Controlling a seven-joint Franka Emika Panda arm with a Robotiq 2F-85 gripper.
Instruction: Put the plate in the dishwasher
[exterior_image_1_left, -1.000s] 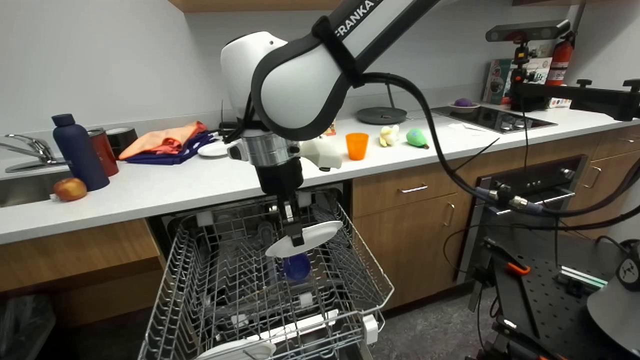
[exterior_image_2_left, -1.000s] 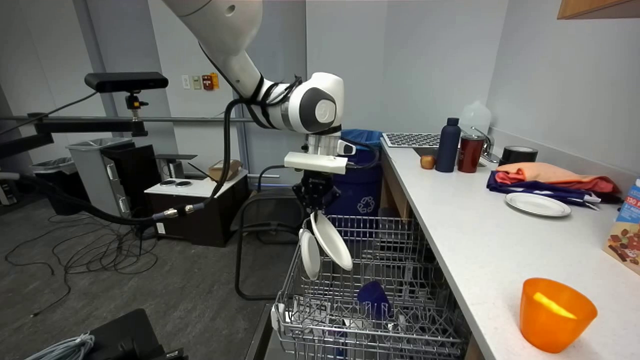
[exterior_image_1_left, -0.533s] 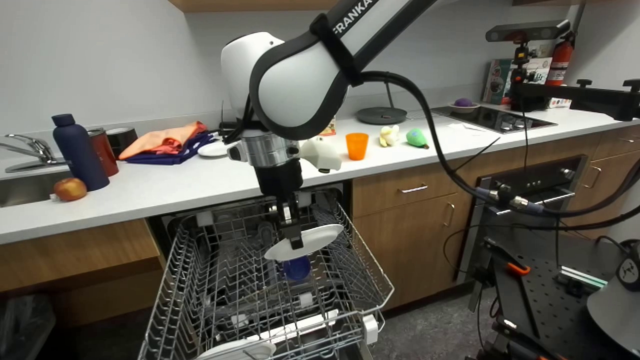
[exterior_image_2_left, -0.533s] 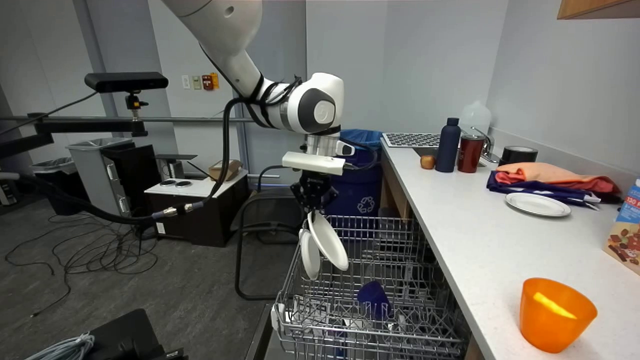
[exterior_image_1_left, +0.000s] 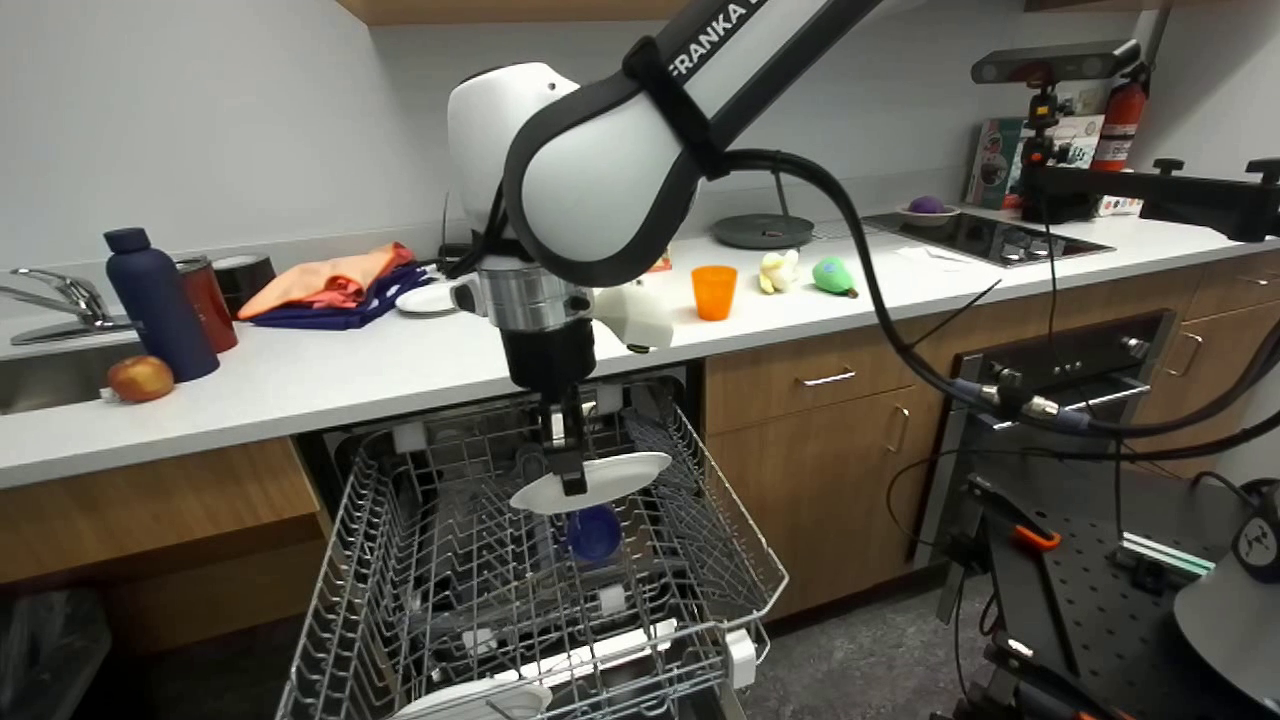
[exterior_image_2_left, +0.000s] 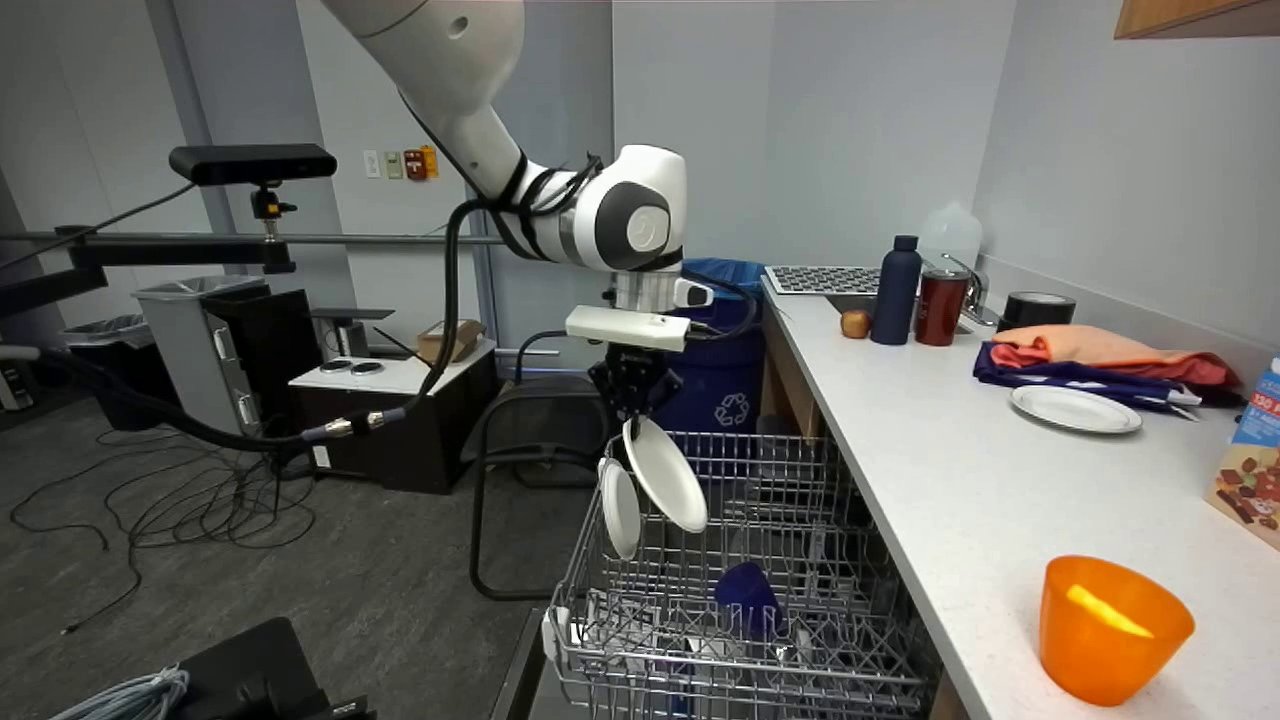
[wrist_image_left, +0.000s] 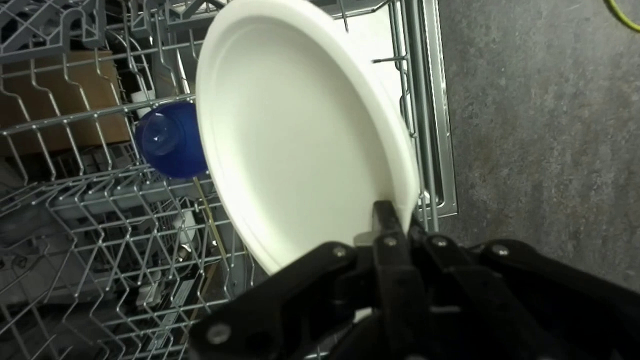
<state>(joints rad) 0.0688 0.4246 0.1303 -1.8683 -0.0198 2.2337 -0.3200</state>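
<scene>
The plate (exterior_image_1_left: 625, 478) is white, round and shallow. My gripper (exterior_image_1_left: 570, 478) is shut on its rim, one finger on each face, as the wrist view shows at the fingers (wrist_image_left: 403, 218) and the plate (wrist_image_left: 295, 135). In an exterior view the plate (exterior_image_2_left: 668, 478) hangs tilted below the gripper (exterior_image_2_left: 632, 412), above the pulled-out rack of the dishwasher (exterior_image_1_left: 740, 657). A second white plate (exterior_image_2_left: 620, 510) stands at the rack's outer side; it also shows low in an exterior view (exterior_image_1_left: 480, 697). Whether the two plates touch cannot be told.
A blue cup (exterior_image_1_left: 594, 533) is in the rack below the plate. The counter (exterior_image_2_left: 960, 480) edge runs along the rack. On it are a white plate (exterior_image_2_left: 1075, 409), an orange cup (exterior_image_2_left: 1110, 640), a dark bottle (exterior_image_2_left: 897, 290) and cloths (exterior_image_2_left: 1100, 355).
The gripper and held plate have shifted slightly, to the left in an exterior view. The plate has turned a little, its face showing more in an exterior view. The rack has not moved.
</scene>
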